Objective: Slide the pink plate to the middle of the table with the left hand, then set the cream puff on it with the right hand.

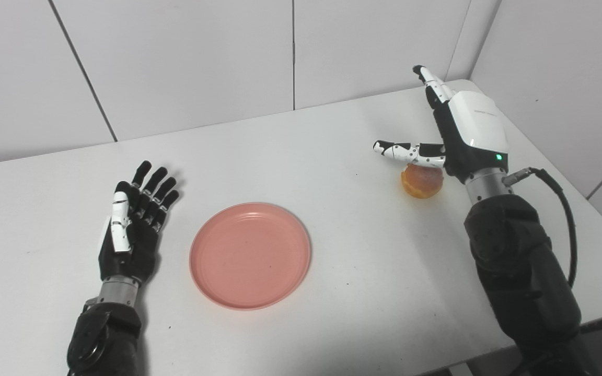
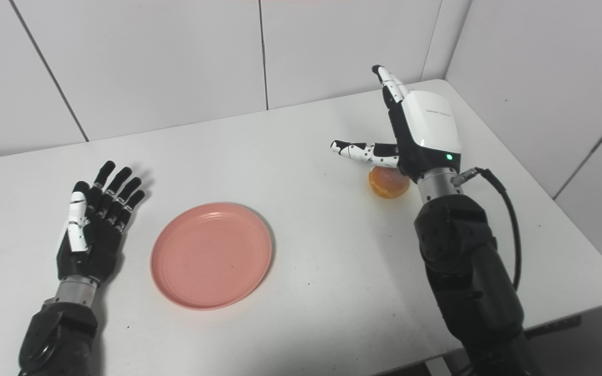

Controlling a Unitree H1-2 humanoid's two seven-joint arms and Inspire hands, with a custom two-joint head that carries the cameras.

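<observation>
Both hands are open and hold nothing, above one white table (image 1: pixel 332 250) set against white wall panels (image 1: pixel 186 57). One left hand (image 1: pixel 134 224) rests palm up beside one pink plate (image 1: pixel 250 256) near the table's middle. One right hand (image 1: pixel 460 130) hovers over one cream puff (image 1: pixel 421 181), its thumb partly covering it.
</observation>
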